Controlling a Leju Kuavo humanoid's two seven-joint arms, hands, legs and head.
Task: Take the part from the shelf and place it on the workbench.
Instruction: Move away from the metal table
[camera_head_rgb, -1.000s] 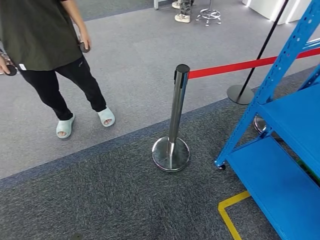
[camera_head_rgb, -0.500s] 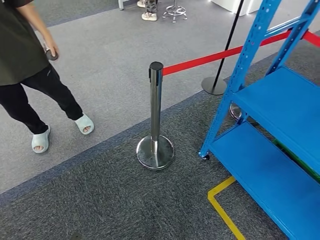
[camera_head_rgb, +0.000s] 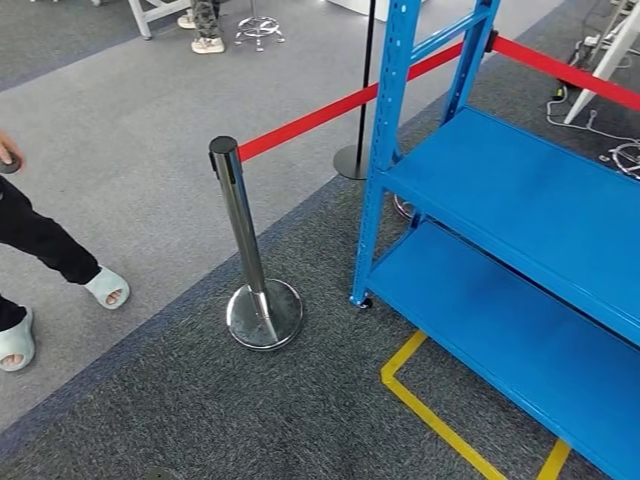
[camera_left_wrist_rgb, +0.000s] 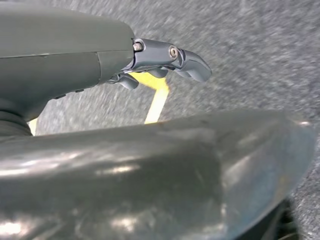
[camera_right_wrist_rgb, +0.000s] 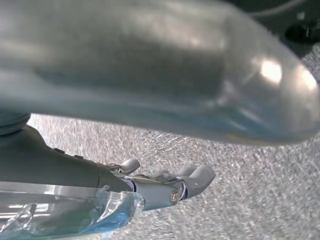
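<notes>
Part (camera_right_wrist_rgb: 68, 216) not in view; clear crinkled plastic wrap with a bluish tint, seen in right wrist view lying against right hand (camera_right_wrist_rgb: 124, 184); fingers stretched out, grasp impossible to tell. Left wrist view: left hand (camera_left_wrist_rgb: 113, 60) released, fingers straight, above grey carpet and yellow floor tape (camera_left_wrist_rgb: 156, 100). Head view: blue shelf (camera_head_rgb: 528, 200), chrome stanchion (camera_head_rgb: 253, 260), red belt (camera_head_rgb: 309, 120), person's sandalled foot (camera_head_rgb: 106, 287).

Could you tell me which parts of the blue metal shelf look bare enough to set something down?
Both visible boards of the blue metal shelf look bare: the upper one behind the front upright, and the lower one above the yellow floor tape. It is tighter at the shelf's corner, where the chrome barrier post and red belt stand.
</notes>
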